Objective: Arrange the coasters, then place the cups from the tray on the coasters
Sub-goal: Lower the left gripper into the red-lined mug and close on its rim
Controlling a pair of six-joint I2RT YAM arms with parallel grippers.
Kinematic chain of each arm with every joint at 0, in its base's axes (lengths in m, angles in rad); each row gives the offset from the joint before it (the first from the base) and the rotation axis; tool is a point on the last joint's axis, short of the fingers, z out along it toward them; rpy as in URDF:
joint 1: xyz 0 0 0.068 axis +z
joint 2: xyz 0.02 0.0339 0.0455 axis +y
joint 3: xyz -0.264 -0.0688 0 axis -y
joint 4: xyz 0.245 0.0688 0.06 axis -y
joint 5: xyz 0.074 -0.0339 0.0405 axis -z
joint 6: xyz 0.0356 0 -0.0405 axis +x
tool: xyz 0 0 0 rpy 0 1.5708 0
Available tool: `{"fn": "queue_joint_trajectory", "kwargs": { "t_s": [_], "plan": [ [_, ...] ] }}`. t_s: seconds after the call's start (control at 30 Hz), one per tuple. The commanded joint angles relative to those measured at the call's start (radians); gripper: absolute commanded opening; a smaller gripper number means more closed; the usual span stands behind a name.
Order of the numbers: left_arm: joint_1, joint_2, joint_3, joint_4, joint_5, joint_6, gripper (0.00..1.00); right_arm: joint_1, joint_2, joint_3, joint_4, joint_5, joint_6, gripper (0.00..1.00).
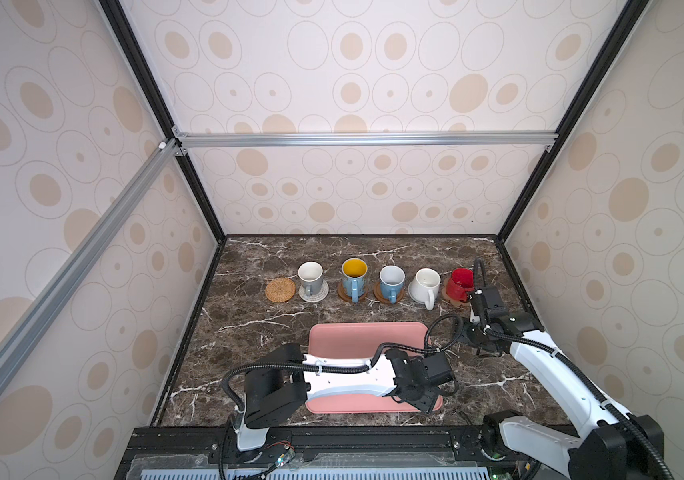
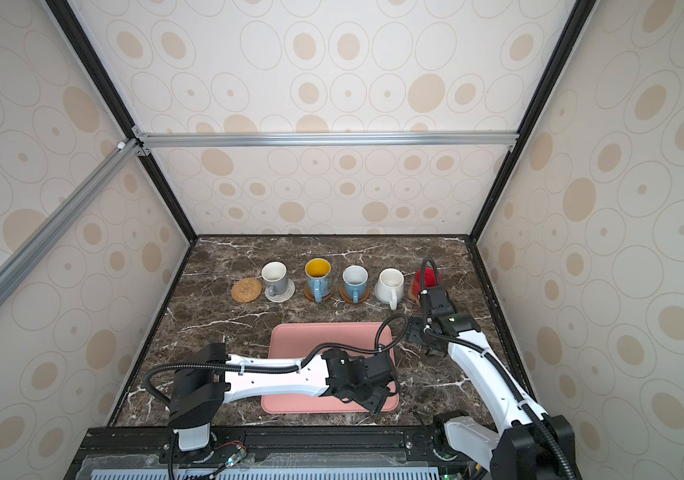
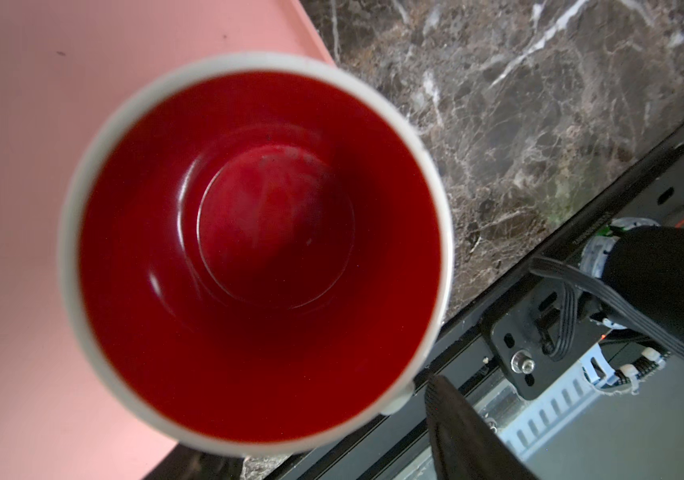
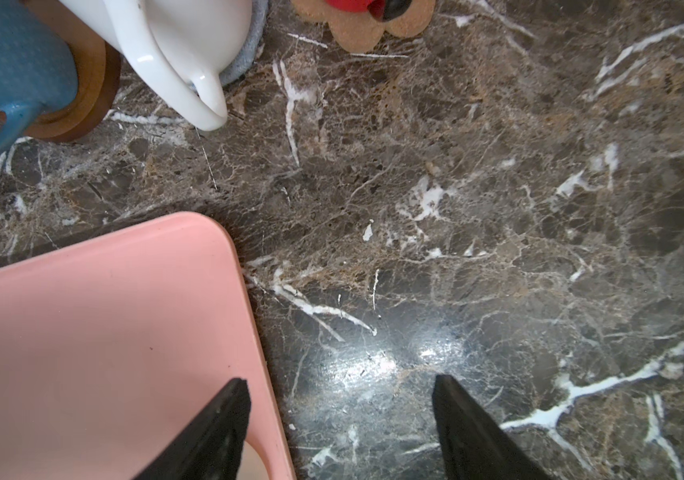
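Observation:
A white cup with a red inside (image 3: 257, 249) stands on the near right corner of the pink tray (image 1: 365, 338). My left gripper (image 1: 427, 400) hangs right over it and hides it in both top views. One of its fingers (image 3: 456, 428) shows, a little apart from the cup's rim; the other is partly hidden. At the back, several cups stand on coasters in a row: grey (image 1: 310, 276), yellow-inside blue (image 1: 354, 275), light blue (image 1: 391, 280), white (image 1: 424, 284), red (image 1: 458, 282). A rattan coaster (image 1: 280, 289) at the left end is bare. My right gripper (image 4: 340, 386) is open over the table beside the tray's far right corner.
The dark marble table (image 1: 249, 332) is walled in on three sides. A black rail (image 1: 332, 436) runs along its near edge, with both arm bases on it. The right arm's wrist (image 1: 486, 303) rises just in front of the red cup.

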Motion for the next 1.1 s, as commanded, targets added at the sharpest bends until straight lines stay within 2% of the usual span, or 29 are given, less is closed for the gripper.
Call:
{"fn": "queue_joint_trajectory", "kwargs": {
  "t_s": [0.0,0.63,1.07],
  "plan": [
    [-0.011,0.019,0.038,-0.035,-0.037,-0.027,0.68,-0.008,-0.018,-0.019,-0.007,-0.001,-0.007,0.73],
    [-0.009,-0.030,-0.035,-0.072,-0.091,-0.035,0.65,-0.010,-0.021,-0.025,0.001,-0.016,-0.004,0.73],
    [-0.009,-0.003,-0.018,-0.021,-0.089,-0.021,0.55,-0.011,-0.032,-0.028,-0.005,-0.014,-0.003,0.73]
  ]
}}
